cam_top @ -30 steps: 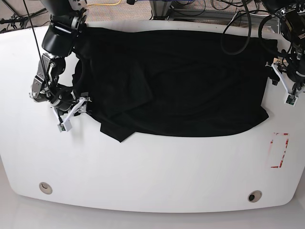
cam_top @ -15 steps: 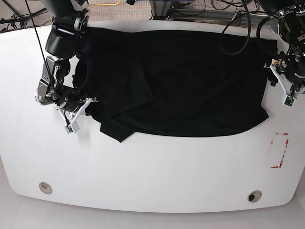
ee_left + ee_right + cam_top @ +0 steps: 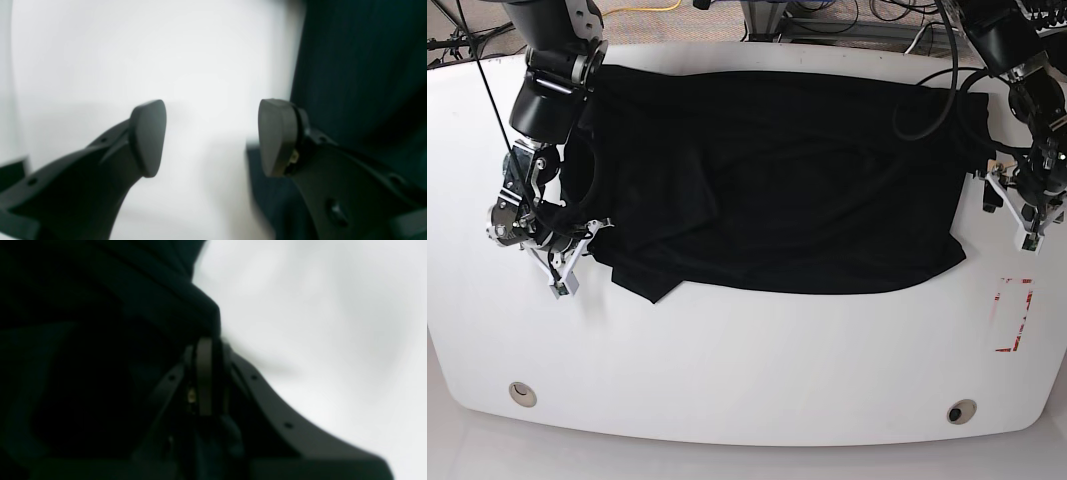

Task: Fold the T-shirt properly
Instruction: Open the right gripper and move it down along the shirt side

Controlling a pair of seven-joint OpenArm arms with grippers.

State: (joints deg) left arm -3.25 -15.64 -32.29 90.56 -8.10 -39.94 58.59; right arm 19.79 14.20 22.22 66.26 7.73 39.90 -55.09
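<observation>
The black T-shirt (image 3: 777,180) lies spread over the far half of the white table (image 3: 747,350), with a folded flap at its lower left corner. On the left of the base view, my right gripper (image 3: 567,268) is shut on the shirt's left edge. The right wrist view shows its fingers (image 3: 204,373) pressed together with dark cloth (image 3: 100,306) bunched at their tips. On the right of the base view, my left gripper (image 3: 1027,215) stands open just off the shirt's right edge. Between its pads (image 3: 148,136) is only bare table, and the shirt (image 3: 360,66) lies beside the right pad.
A red-outlined rectangle (image 3: 1012,315) is marked on the table at the right. Two round holes (image 3: 522,392) (image 3: 960,411) sit near the front edge. Black cables (image 3: 927,60) hang over the shirt's far right corner.
My right gripper has closed on the shirt's left edge and drawn leftward; the whole shirt has slid left with it, away from my left gripper, which stays open.
</observation>
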